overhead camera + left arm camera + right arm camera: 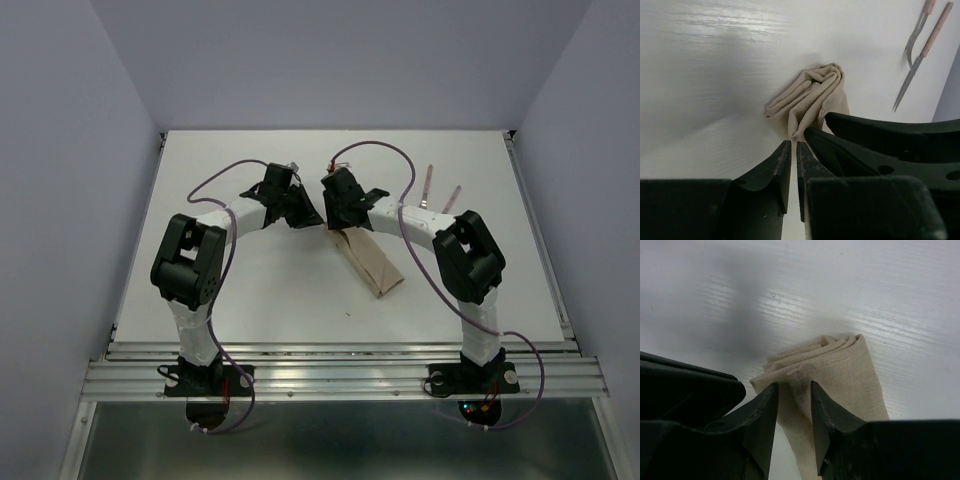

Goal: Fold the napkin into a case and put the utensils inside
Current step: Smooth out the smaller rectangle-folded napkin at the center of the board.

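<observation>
The tan napkin (372,262) lies as a narrow layered case, slanting from the centre towards the near right. Its far end is bunched in folds in the left wrist view (815,95). My left gripper (793,144) is shut, with nothing held, its tips just beside a corner of the cloth. My right gripper (794,386) is open and straddles a raised fold of the napkin (840,370) at the same end. In the top view the left gripper (300,212) and right gripper (340,218) almost touch. The fork (914,40) and knife (922,52) lie on the table beyond, apart from the cloth.
The utensils lie side by side at the far right of the white table (250,290), the fork (428,185) left of the knife (452,198). Grey walls enclose the table on three sides. A metal rail (340,365) runs along the near edge.
</observation>
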Tool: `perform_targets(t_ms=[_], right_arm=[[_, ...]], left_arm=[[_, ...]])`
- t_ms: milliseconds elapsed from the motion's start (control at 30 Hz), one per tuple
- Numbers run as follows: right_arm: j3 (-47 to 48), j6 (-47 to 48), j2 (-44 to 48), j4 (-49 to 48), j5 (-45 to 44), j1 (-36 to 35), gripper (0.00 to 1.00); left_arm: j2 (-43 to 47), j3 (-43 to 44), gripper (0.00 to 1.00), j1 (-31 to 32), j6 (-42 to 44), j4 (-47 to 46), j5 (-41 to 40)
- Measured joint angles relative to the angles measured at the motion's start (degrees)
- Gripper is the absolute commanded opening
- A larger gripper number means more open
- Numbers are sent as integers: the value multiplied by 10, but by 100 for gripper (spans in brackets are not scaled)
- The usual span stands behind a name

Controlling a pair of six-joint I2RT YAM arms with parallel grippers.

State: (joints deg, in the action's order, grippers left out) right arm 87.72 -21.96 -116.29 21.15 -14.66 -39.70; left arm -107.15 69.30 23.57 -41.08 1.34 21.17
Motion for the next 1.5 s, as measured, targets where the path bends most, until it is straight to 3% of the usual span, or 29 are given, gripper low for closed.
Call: perform_targets(t_ms=[167, 433, 933, 1267, 1500], right_arm=[[1, -3, -8, 0, -8, 4, 27], [1, -11, -13, -7, -14, 7, 1], [-31, -12, 22, -35, -2, 7, 1], [-34, -8, 33, -41, 30, 7, 1], [-34, -5, 33, -41, 60, 7, 1]], left_arm=[[0, -3, 21, 0, -3, -18, 15], [0, -3, 21, 1, -5, -26, 25], [-29, -3, 24, 5, -3, -31, 37], [-50, -3, 11, 5, -3, -42, 42], [-59, -3, 10, 8, -5, -52, 45]])
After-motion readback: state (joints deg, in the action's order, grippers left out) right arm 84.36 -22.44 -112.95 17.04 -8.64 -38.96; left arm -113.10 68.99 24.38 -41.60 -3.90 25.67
